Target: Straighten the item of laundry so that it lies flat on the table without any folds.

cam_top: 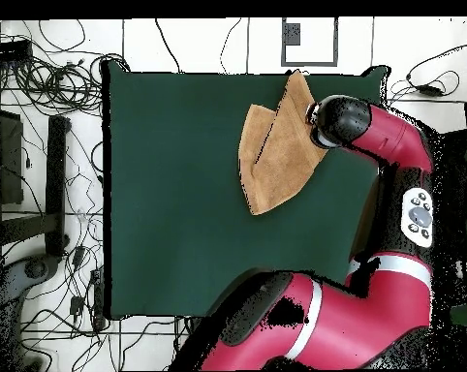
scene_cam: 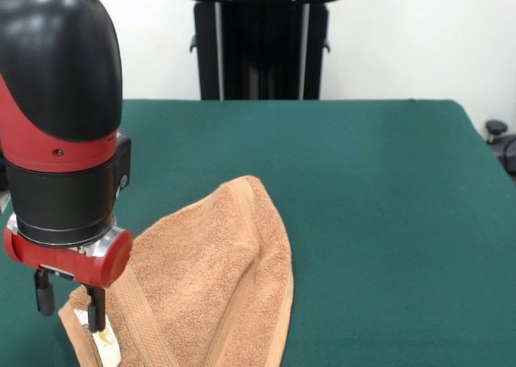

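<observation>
The light-brown towel (scene_cam: 214,286) lies folded over itself on the green table (scene_cam: 363,189), with a raised ridge running from its far tip toward the front edge. Its white tag (scene_cam: 106,349) shows at the near left corner. My gripper (scene_cam: 70,301) hangs low over that corner with its two black fingers (scene_cam: 95,309) spread apart, open, and the towel's corner edge sits between them. From above, the towel (cam_top: 274,155) lies near the table's (cam_top: 179,194) upper edge, and the arm's head (cam_top: 339,121) covers its right side, hiding the fingers.
Wide green cloth stretches to the right of the towel in the front view. A black stand (scene_cam: 262,40) rises behind the table's far edge. Cables (cam_top: 44,77) litter the floor beside the table in the overhead view.
</observation>
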